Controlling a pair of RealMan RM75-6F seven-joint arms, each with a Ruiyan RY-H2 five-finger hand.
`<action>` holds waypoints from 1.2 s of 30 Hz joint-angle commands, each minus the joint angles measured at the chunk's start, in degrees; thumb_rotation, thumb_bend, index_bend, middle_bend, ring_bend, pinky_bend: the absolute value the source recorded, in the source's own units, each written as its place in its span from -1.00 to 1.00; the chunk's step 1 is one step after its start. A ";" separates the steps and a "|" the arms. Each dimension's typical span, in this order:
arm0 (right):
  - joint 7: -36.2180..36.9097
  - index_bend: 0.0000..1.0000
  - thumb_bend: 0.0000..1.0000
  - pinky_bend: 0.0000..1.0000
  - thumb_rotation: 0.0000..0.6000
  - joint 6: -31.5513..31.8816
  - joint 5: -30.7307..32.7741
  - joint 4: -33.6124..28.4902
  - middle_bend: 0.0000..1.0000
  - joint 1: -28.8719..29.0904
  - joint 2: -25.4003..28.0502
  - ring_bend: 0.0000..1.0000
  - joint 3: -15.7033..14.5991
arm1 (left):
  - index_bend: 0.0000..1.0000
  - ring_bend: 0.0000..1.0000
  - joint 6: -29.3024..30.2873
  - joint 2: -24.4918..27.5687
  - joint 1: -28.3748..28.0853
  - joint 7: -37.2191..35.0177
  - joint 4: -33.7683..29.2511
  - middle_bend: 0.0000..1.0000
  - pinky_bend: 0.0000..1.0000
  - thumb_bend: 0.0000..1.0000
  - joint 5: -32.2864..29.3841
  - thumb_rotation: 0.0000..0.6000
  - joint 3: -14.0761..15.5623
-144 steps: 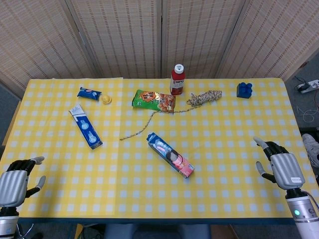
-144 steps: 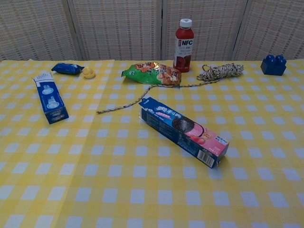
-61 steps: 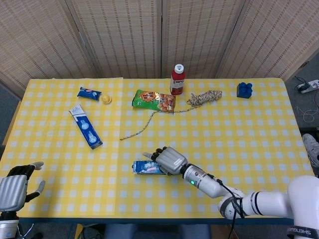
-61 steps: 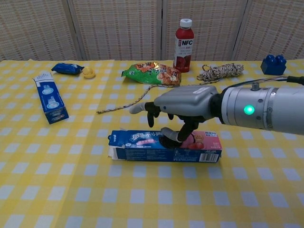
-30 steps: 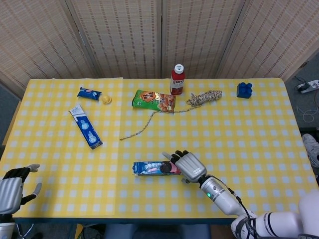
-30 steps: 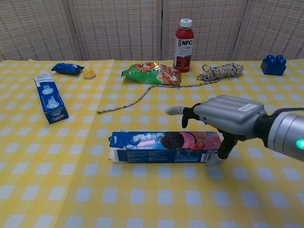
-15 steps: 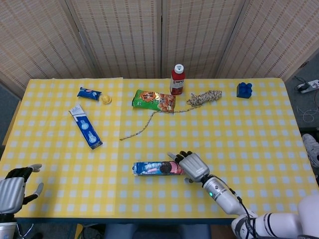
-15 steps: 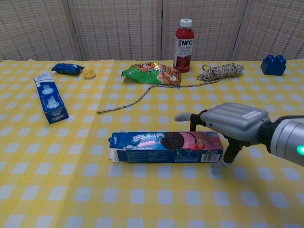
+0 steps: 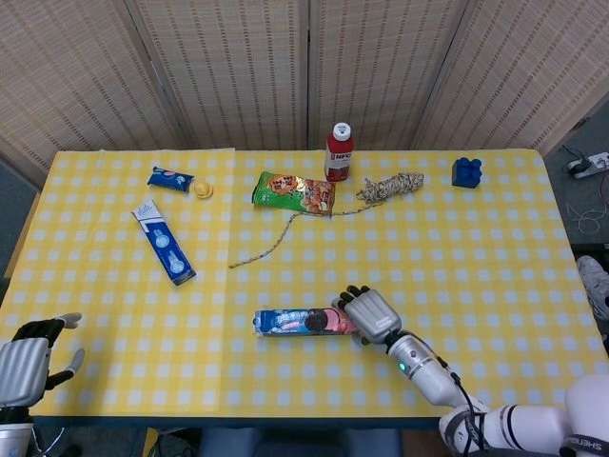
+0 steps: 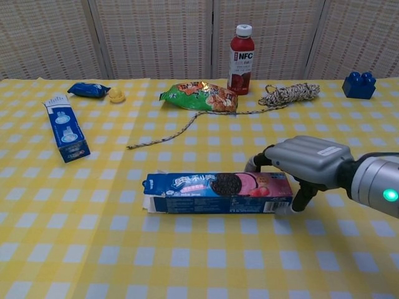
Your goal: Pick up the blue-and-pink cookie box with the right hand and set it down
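Overhead first: the blue-and-pink cookie box (image 9: 298,322) lies flat near the front middle of the yellow checked table (image 9: 457,257), long axis running left to right, pink end toward the right hand (image 9: 371,316). That hand sits at the pink end with fingers curled down beside it; whether they touch the box I cannot tell from above. The left hand (image 9: 27,364) hangs off the front left corner, fingers apart, holding nothing. Farther back lie a long blue box (image 9: 163,246), a small blue packet (image 9: 170,178) with a yellow round thing (image 9: 202,188) beside it, a green snack bag (image 9: 293,192), a red bottle (image 9: 340,151) upright, a coiled rope (image 9: 388,187) and a blue block (image 9: 465,171). Chest view: the cookie box (image 10: 217,193) rests on the cloth with its left end flap open, contents not visible. The right hand (image 10: 303,164) arches over the pink end, fingertips (image 10: 297,203) down at the box's end corner, grasp not closed round it.
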 commanded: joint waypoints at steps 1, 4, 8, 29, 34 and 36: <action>-0.54 -0.36 -0.57 -0.39 1.00 0.47 0.10 0.52 -0.39 -0.15 -0.42 -0.65 0.33 | -0.30 -0.38 -0.13 0.00 -0.05 -0.06 0.08 -0.27 -0.54 -0.29 -0.02 1.00 0.02; -0.76 -0.28 -0.55 -0.39 1.00 1.08 0.23 0.38 -0.34 -0.33 -0.38 -0.63 0.93 | -0.30 -0.38 -0.12 -0.04 -0.05 -0.20 0.20 -0.27 -0.54 -0.28 0.01 1.00 0.03; -1.13 -0.24 -0.51 -0.39 1.00 2.00 -0.61 -0.99 -0.31 -0.15 1.41 -0.61 1.94 | -0.30 -0.38 -0.17 -0.07 -0.03 -0.22 0.27 -0.27 -0.54 -0.29 -0.04 1.00 0.05; -2.00 -0.23 -0.50 -0.39 1.00 -2.06 -0.23 -15.66 -0.29 5.84 23.95 -0.60 9.85 | -0.30 -0.38 -0.94 -0.28 -0.44 0.16 0.16 -0.27 -0.54 -0.28 -0.40 1.00 -0.01; -0.21 -0.23 -0.50 -0.39 1.00 -0.38 -1.55 -17.57 -0.29 4.90 26.68 -0.60 9.99 | -0.30 -0.38 -1.26 -0.18 -0.74 0.40 -0.16 -0.27 -0.54 -0.29 -0.42 1.00 -0.14; 0.68 -0.23 -0.50 -0.39 1.00 0.22 -2.21 -18.04 -0.29 4.51 27.31 -0.60 10.00 | -0.30 -0.38 -1.38 -0.15 -0.89 0.49 -0.27 -0.27 -0.54 -0.29 -0.34 1.00 -0.17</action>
